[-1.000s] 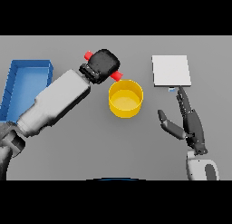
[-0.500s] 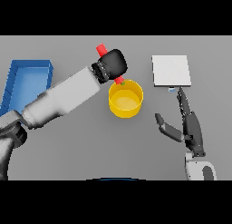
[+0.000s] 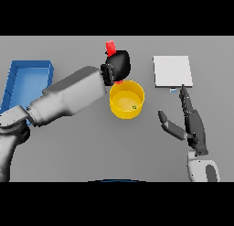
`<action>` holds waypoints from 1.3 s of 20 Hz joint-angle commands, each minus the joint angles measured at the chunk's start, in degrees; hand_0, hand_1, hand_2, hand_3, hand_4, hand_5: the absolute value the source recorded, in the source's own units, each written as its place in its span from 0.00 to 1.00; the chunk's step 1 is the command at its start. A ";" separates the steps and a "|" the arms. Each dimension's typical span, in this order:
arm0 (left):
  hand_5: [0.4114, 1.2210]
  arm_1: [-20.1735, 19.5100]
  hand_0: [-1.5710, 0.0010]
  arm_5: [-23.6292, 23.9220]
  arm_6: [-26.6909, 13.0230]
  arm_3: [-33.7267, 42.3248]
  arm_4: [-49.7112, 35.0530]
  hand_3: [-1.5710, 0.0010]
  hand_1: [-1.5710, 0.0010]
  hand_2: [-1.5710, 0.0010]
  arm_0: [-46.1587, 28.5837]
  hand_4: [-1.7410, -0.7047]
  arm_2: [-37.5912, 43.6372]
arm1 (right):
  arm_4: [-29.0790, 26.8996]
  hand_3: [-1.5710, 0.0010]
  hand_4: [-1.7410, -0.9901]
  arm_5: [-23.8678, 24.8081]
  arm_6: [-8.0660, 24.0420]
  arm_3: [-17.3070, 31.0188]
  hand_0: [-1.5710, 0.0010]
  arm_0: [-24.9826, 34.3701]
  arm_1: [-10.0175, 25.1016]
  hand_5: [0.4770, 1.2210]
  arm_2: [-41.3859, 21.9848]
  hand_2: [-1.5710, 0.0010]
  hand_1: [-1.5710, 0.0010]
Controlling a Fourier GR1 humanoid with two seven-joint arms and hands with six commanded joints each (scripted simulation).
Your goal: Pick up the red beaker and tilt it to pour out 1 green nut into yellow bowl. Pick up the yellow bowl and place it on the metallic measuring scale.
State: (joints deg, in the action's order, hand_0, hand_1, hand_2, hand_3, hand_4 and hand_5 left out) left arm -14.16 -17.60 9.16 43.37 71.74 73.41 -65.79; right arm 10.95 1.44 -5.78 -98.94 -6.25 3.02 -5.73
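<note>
Above the far rim of the yellow bowl (image 3: 127,99), in the head view, the left hand (image 3: 118,65) has its fingers curled round the red beaker (image 3: 111,48), which is mostly hidden by the hand: one red end sticks out above the hand, and a small red part shows under it, just over the bowl's rim. The beaker is tilted, its lower end toward the bowl. Inside the bowl, on its floor toward the right side, lies one small green nut (image 3: 134,107). The bowl stands on the grey bench (image 3: 91,142), near its middle. To its right, apart from it, lies the metallic measuring scale (image 3: 172,71), a flat pale square. The right hand (image 3: 192,125) rests near the scale's near edge, fingers straight and thumb spread, holding nothing. At the bench's left edge sits a blue tray (image 3: 27,81).
</note>
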 commanded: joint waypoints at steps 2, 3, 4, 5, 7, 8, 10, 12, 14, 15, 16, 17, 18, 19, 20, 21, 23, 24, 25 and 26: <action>1.00 0.55 0.00 -0.17 0.64 0.31 1.55 0.00 0.00 0.00 1.43 0.01 -1.33 | -0.20 1.00 0.81 -0.11 -0.88 -0.59 1.00 -1.10 0.20 0.13 0.13 1.00 1.00; 1.00 0.36 0.00 0.02 1.41 0.48 2.47 0.00 0.00 0.00 3.17 0.01 -1.88 | -0.08 1.00 0.82 0.10 -0.79 -0.33 1.00 -0.93 0.27 0.13 0.30 1.00 1.00; 1.00 0.54 0.00 0.32 2.27 0.47 3.16 0.00 0.00 0.00 4.85 0.01 -2.32 | 0.11 1.00 0.81 0.34 -0.76 -0.36 1.00 -0.83 0.01 0.13 0.17 1.00 1.00; 1.00 0.78 0.00 0.03 2.86 -0.13 3.51 0.00 0.00 0.00 6.37 0.01 -2.37 | 0.34 1.00 0.80 0.53 -0.64 0.12 1.00 -0.79 -0.40 0.13 -0.04 1.00 1.00; 1.00 -0.44 0.00 0.05 4.82 -1.59 4.63 0.00 0.00 0.00 11.18 0.01 -2.28 | 0.51 1.00 0.80 0.52 -0.73 0.40 1.00 -0.54 -0.69 0.12 -0.32 1.00 1.00; 1.00 -0.79 0.00 0.55 5.33 -2.69 4.43 0.00 0.00 0.00 13.45 0.01 -1.24 | 1.12 1.00 0.81 0.83 -0.87 0.43 1.00 -0.41 -0.42 0.12 -0.32 1.00 1.00; 1.00 -2.10 0.00 1.76 5.05 -6.79 2.77 0.00 0.00 0.00 16.96 0.02 2.55 | 0.69 1.00 0.81 0.37 -1.50 -0.19 1.00 -0.85 0.05 0.10 -0.19 1.00 1.00; 1.00 -3.83 0.00 3.97 3.52 -10.59 1.10 0.00 0.00 0.00 19.57 0.02 6.59 | 0.17 1.00 0.82 -0.02 -1.23 -0.44 1.00 -0.22 0.00 0.10 -0.29 1.00 1.00; 1.00 -5.19 0.00 2.56 1.24 -15.57 -2.61 0.00 0.00 0.00 22.84 0.02 12.58 | -1.20 1.00 0.85 -1.17 -1.03 0.14 1.00 0.45 -0.04 0.11 -0.21 1.00 1.00; 1.00 -6.10 0.00 1.64 0.23 -17.87 -5.24 0.00 0.00 0.00 23.78 0.01 16.13 | -0.60 1.00 0.85 -1.24 -1.58 0.45 1.00 0.44 0.24 0.12 -0.48 1.00 1.00; 1.00 -7.43 0.00 0.05 -2.40 -20.23 -9.51 0.03 0.00 0.00 24.42 0.01 21.56 | -0.59 1.00 0.85 -1.38 -1.56 0.37 1.00 0.66 0.10 0.13 -0.77 1.00 1.00; 1.00 -9.21 0.00 -0.55 -3.19 -22.29 -13.46 0.04 0.00 0.00 24.41 0.01 26.21 | -0.61 1.00 0.85 -1.41 -1.90 0.84 1.00 0.96 0.43 0.13 -0.51 1.00 1.00; 1.00 -11.02 0.00 -0.80 -5.25 -24.32 -17.48 0.04 0.00 0.00 23.70 0.01 30.86 | -1.00 1.00 0.85 -1.59 -1.95 0.77 1.00 0.63 0.43 0.14 -0.45 1.00 1.00; 1.00 -12.90 0.00 -0.88 -5.74 -25.97 -21.68 0.04 0.00 0.00 22.71 0.01 35.34 | -1.13 1.00 0.83 -1.53 -1.47 0.95 1.00 0.81 0.40 0.14 -0.34 1.00 1.00; 1.00 -14.68 0.00 -0.11 -6.52 -27.59 -25.49 0.03 0.00 0.00 21.64 0.00 39.48 | -1.31 1.00 0.83 -1.59 -1.23 1.29 1.00 1.47 0.21 0.14 -0.40 1.00 1.00; 1.00 -16.21 0.00 0.60 -7.04 -28.60 -28.37 0.03 0.00 0.00 20.50 0.00 42.44 | -1.05 1.00 0.83 -1.59 -1.64 1.37 1.00 1.53 0.75 0.15 -0.25 1.00 1.00; 1.00 -18.91 0.00 3.06 -8.77 -29.64 -34.36 0.02 0.00 0.00 16.44 0.00 48.07 | -0.60 1.00 0.82 -1.51 -1.35 1.03 1.00 1.69 0.71 0.17 -0.72 1.00 1.00; 1.00 -19.95 0.00 4.49 -9.38 -29.74 -36.93 0.01 0.00 0.00 13.99 0.00 50.26 | 0.36 1.00 0.82 -1.17 -0.66 1.77 1.00 2.35 1.19 0.17 -0.71 1.00 1.00; 1.00 -20.42 0.00 6.61 -11.80 -29.84 -38.79 0.01 0.00 0.00 11.17 0.00 51.67 | 0.85 1.00 0.81 -1.20 -1.71 2.16 1.00 1.94 1.28 0.18 -1.03 1.00 1.00; 1.00 -20.86 0.00 8.24 -14.74 -29.67 -40.18 0.01 0.00 0.00 8.44 0.00 52.57 | 0.62 1.00 0.81 -1.30 -2.36 2.38 1.00 2.14 1.09 0.19 -1.06 1.00 1.00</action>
State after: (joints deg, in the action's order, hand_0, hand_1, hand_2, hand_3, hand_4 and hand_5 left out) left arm -35.05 -9.51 -5.74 13.62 31.56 81.72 -13.29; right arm 11.57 0.14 -8.16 -96.58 -4.11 4.11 -6.80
